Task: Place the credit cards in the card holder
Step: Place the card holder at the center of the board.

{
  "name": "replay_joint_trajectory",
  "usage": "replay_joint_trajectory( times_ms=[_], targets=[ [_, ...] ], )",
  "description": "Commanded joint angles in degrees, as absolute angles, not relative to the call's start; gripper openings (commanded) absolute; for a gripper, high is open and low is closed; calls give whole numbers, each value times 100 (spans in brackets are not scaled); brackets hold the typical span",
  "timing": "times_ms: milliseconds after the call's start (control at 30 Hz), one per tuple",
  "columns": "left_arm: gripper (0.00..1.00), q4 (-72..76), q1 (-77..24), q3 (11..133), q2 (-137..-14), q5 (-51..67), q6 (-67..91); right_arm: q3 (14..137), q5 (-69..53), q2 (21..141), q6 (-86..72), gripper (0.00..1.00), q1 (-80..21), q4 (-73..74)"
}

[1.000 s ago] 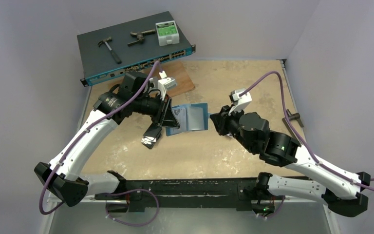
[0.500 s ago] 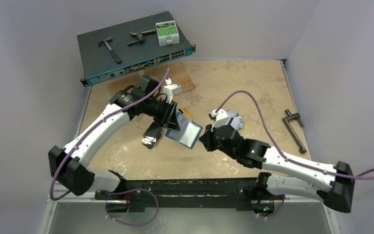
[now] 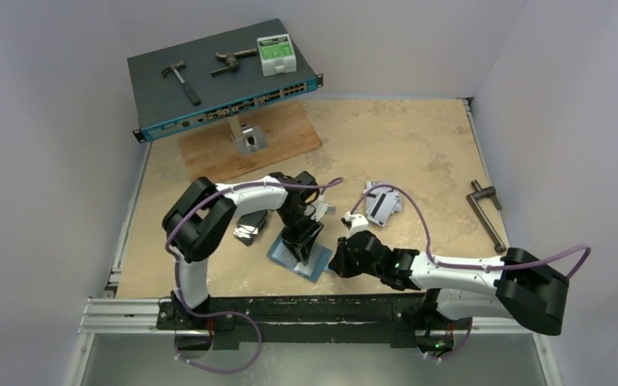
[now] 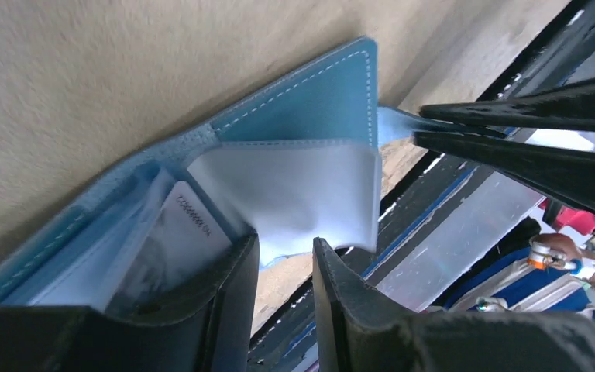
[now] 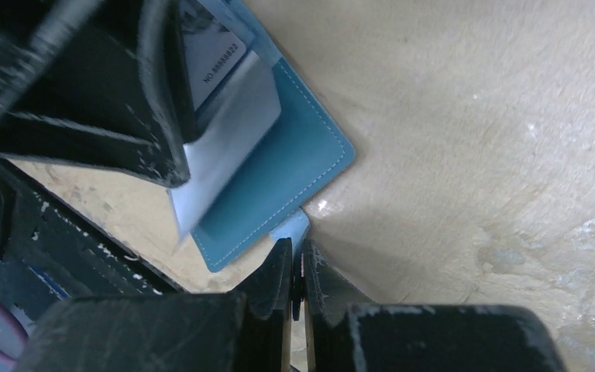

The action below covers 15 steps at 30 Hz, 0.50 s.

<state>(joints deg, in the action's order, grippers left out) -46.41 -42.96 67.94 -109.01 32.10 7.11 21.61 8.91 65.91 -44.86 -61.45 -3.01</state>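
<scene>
Here, tab of card holder (image 5: 294, 155) tight in right hand (image 5: 296, 252); left hand (image 4: 285, 244) narrowly ajar above

Card holder (image 3: 315, 264) dragged nearer — right end effector (image 5: 295, 253) clamped.

The top external camera is looking down from above and behind the arm bases, taking in the whole worktop (image 3: 386, 145) from afar. The left wrist camera is sitting very close to the open card holder (image 4: 310, 108), facing past the left jaws toward the worktop's near edge. The right wrist camera is looking down past the right jaws, equally close. All three are sharing the card holder; each wrist view is catching the other arm's jaws.
</scene>
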Motion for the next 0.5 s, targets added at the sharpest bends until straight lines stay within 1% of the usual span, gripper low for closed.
replay_joint_trajectory(
  times_ms=[0, 133, 233, 300, 367, 467],
  targets=[
    [31, -4890, -4234, 7590, -10558, 3595, 159, 1894, 873, 6582, -4876, 0, -6152, -822],
    [33, -5263, -4131, 7826, -9926, 3657, -307, 1906, 1170, 6429, -4878, 0, -6140, -191],
    [35, -5813, -3943, 8188, -9690, 3659, -639, 1945, 1176, 6348, -4994, 0, -6068, 120],
    [36, -6176, -3837, 8391, -9575, 3318, -789, 2052, 1137, 6424, -5113, 0, -6030, 390],
    [40, -6171, -3694, 8286, -9414, 2874, -757, 2183, 1102, 6554, -5224, 0, -6033, 604],
    [39, -5957, -3489, 7921, -9465, 2472, -758, 2257, 1045, 6661, -5384, 0, -6038, 783]
  ],
)
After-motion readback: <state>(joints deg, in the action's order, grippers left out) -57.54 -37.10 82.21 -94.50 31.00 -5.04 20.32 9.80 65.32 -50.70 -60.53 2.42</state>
